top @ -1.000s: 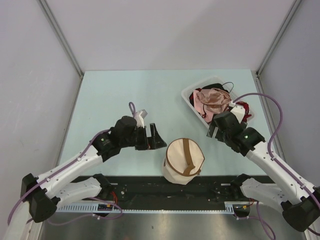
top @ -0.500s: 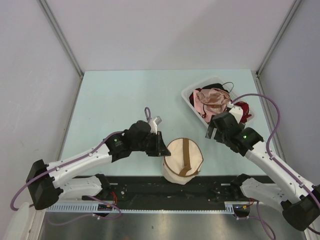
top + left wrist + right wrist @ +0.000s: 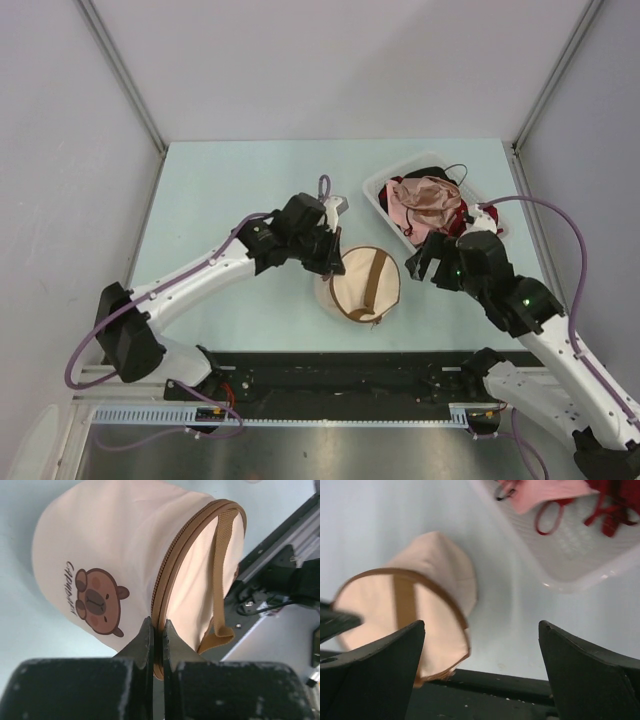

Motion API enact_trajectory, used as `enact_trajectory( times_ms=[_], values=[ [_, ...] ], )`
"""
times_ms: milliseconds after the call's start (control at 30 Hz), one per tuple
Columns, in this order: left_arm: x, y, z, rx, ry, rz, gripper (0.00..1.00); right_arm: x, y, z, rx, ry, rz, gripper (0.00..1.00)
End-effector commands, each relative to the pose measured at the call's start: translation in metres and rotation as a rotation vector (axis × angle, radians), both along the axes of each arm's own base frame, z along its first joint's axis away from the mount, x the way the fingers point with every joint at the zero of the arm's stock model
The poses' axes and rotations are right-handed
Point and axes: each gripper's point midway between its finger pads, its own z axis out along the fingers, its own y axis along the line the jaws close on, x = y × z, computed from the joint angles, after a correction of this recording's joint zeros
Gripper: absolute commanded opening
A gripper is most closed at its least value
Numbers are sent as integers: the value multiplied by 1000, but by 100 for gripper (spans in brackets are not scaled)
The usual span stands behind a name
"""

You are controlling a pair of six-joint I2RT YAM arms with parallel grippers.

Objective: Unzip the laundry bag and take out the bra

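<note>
Now that the left gripper has swung in and pinched the zipper of the laundry bag, unzipping can start; the right gripper gapes empty.

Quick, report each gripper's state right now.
Left gripper: shut, pinching the brown zipper seam of the round beige fabric laundry bag.
Right gripper: open, holding nothing.

Beige laundry bag with brown strap and bear print, pink garment, pale mint table
</note>
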Motion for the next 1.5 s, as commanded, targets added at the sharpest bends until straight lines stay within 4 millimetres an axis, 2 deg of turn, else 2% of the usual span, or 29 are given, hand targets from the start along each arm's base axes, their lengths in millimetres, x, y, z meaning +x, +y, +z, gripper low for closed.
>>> enact_trajectory(
  times_ms=[0, 67, 100, 133, 200, 233, 267, 333, 367, 433, 467, 533, 633, 667, 700, 767, 867, 967, 1033, 1067, 1200, 1267, 1300, 1367, 1400, 1433, 1467],
  values=[
    [8, 9, -11, 26, -44, -146, 0, -6, 28, 27, 121, -95, 158, 100],
    [9, 10, -20, 51, -38, -180, 0, -7, 31, 19, 131, -79, 166, 100],
    [9, 12, -25, 72, -33, -185, 0, -9, 41, 16, 167, -64, 208, 100],
    [8, 15, -31, 96, -13, -187, 0, -13, 45, -5, 170, -11, 223, 100],
    [8, 15, -39, 116, 7, -197, 0, -16, 53, -25, 214, 76, 219, 100],
    [9, 14, -39, 117, 4, -200, 0, -20, 52, -44, 216, 131, 210, 100],
    [10, 13, -37, 110, -7, -204, 0, -19, 53, -50, 234, 147, 208, 99],
    [17, 14, -33, 108, -29, -200, 0, -18, 66, -45, 321, 120, 244, 98],
    [20, 11, -27, 93, -37, -199, 0, -21, 68, -54, 338, 128, 245, 98],
    [27, 11, -27, 82, -28, -191, 0, -13, 68, -46, 408, 85, 183, 96],
    [29, 9, -25, 67, -23, -197, 0, -15, 65, -62, 415, 107, 151, 96],
    [32, 6, -31, 54, 9, -205, 0, -12, 65, -57, 491, 60, 113, 95],
    [36, 0, -36, 13, 61, -215, 1, -14, 68, -66, 571, 44, 97, 93],
    [35, -1, -39, 1, 81, -212, 0, -15, 69, -60, 598, 16, 105, 93],
    [34, -6, -38, -25, 84, -223, 0, -16, 68, -65, 605, 14, 94, 92],
    [36, -7, -42, -32, 103, -211, 0, -14, 65, -61, 621, -26, 67, 91],
    [38, -9, -43, -49, 124, -205, 1, -14, 64, -65, 611, -38, 65, 89],
    [38, -11, -42, -65, 127, -211, 0, -15, 72, -69, 645, -25, 90, 86],
    [40, -12, -42, -69, 125, -209, 0, -17, 80, -79, 661, 10, 103, 85],
    [42, -12, -45, -67, 133, -203, 0, -16, 86, -74, 693, -12, 124, 85],
    [53, -15, -48, -101, 136, -174, 0, -14, 92, -93, 663, 17, 100, 86],
    [52, -16, -49, -111, 145, -168, 0, -9, 94, -87, 680, -12, 94, 84],
    [53, -17, -50, -115, 141, -167, 0, -7, 94, -84, 684, -21, 91, 82],
    [55, -16, -55, -107, 144, -157, 0, -5, 93, -82, 689, -34, 83, 71],
    [56, -16, -57, -103, 144, -156, 0, -5, 92, -80, 692, -37, 82, 58],
    [59, -17, -56, -100, 136, -152, 0, -6, 91, -76, 694, -53, 85, 51],
    [60, -16, -57, -92, 129, -157, 0, -6, 88, -78, 685, -48, 71, 35]
  ],
)
